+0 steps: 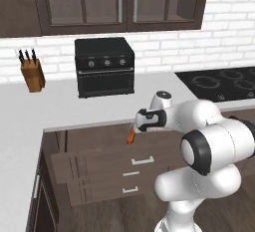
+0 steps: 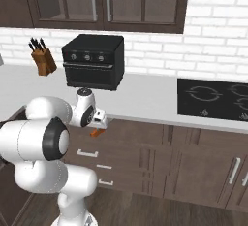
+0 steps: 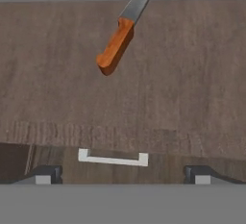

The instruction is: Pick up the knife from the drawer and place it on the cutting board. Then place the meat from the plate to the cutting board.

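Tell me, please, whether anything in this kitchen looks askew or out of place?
Only mildly: the knife lies diagonally in the open drawer, its blade tucked under the counter edge. Nothing looks spilled or damaged.

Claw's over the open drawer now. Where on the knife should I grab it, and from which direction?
Grip the orange handle of the knife, not the grey blade. It lies flat on the drawer floor, so come straight down from above, with the open claw turned so its fingers straddle the handle across its narrow width, near mid-handle.
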You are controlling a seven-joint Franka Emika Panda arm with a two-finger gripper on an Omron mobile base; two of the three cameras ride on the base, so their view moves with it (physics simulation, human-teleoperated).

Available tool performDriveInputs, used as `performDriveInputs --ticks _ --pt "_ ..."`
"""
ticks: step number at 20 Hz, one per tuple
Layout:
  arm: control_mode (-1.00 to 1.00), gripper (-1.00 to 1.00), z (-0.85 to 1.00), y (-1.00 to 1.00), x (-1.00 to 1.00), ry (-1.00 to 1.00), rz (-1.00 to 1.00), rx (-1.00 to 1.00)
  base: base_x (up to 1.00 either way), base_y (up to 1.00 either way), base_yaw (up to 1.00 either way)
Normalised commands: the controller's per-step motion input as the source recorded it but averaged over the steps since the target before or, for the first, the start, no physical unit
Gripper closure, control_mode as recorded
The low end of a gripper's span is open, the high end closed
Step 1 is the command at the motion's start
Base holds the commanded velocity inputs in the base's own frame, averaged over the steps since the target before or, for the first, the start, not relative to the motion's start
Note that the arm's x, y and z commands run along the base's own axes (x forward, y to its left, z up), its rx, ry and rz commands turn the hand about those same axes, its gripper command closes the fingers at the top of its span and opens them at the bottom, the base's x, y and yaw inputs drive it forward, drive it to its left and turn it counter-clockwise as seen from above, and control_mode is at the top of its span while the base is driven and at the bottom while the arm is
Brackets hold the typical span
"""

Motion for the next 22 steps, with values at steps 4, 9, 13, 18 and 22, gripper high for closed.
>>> performDriveInputs --ticks 4,9,13,18,22 --pt "-1.0 -1.0 -0.16 0.0 0.02 0.09 0.0 0.0 0.0 0.0 0.0" --pt "-1.0 -1.0 -0.2 0.02 0.09 0.06 0.0 0.0 0.0 0.0 0.0" --pt "-1.0 -1.0 -0.12 0.0 0.43 0.0 0.0 0.0 0.0 0.0 0.0" --pt "-1.0 -1.0 -0.21 0.0 0.36 0.01 0.0 0.0 0.0 0.0 0.0" --pt "-1.0 -1.0 -0.33 0.0 0.11 0.02 0.0 0.0 0.0 0.0 0.0"
